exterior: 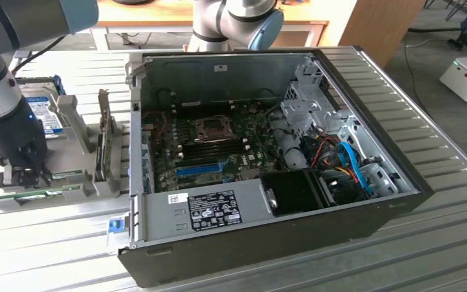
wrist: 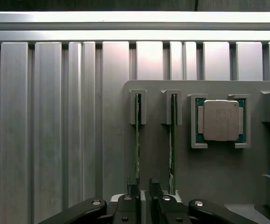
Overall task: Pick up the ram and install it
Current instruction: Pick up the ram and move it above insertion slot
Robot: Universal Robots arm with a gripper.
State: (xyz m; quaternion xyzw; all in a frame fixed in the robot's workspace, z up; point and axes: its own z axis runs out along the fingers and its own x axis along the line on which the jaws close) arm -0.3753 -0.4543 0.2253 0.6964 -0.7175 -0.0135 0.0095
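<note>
Slatted table (exterior: 440,243): computer case (exterior: 258,246), holder (exterior: 86,131).

holder (exterior: 71,121): exterior view's left of case (exterior: 258,249) | ram (wrist: 138,140): in holder slot | claw (wrist: 143,186): over ram

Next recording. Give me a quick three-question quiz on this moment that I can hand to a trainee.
1. True or false: the case lies open with its motherboard showing.
2. Which part sits in the holder next to the two ram sticks? A) a CPU B) a fan C) a battery
3. Fill in: the gripper hangs at the holder, on the exterior view's ____ of the case.
Key: 1 true; 2 A; 3 left.
</note>
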